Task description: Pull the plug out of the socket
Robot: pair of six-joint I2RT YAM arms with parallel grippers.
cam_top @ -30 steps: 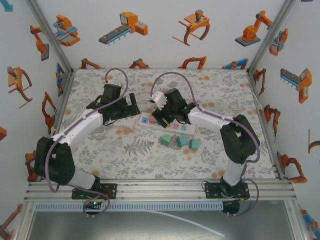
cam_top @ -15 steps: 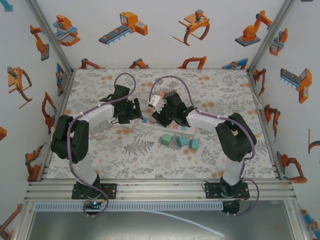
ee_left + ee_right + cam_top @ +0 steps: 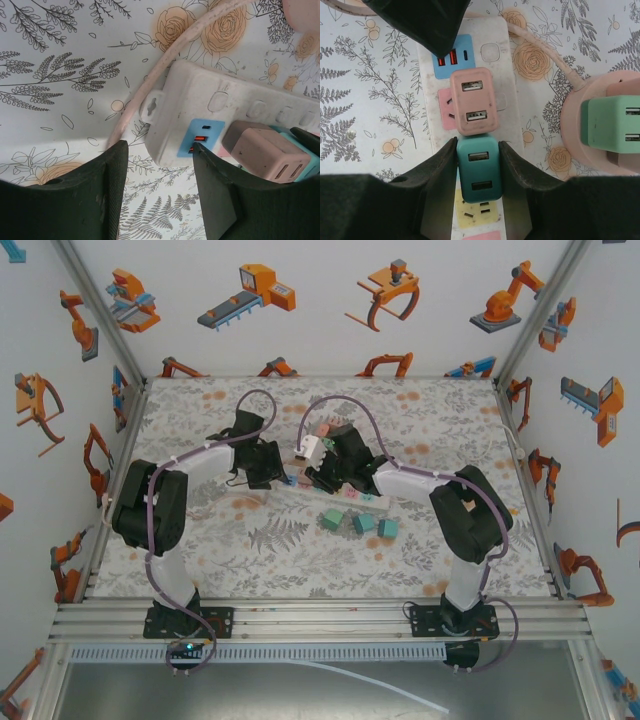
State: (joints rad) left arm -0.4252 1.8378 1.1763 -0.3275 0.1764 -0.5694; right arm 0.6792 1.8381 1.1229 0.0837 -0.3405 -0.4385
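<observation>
One teal plug (image 3: 478,176) sits squeezed between fingers of the right pincer (image 3: 477,148).

Left gripper (image 3: 271,468): moved in from the left to the power strip (image 3: 200,95), cord end — jaws narrower, astride its corner.
Right gripper (image 3: 477,145): closed in on the teal plug (image 3: 478,172) — both sides touched.

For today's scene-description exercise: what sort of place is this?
Probably a robotics test cell: aluminium frame, walls printed with robot cartoons, left arm and right arm over a floral table.
</observation>
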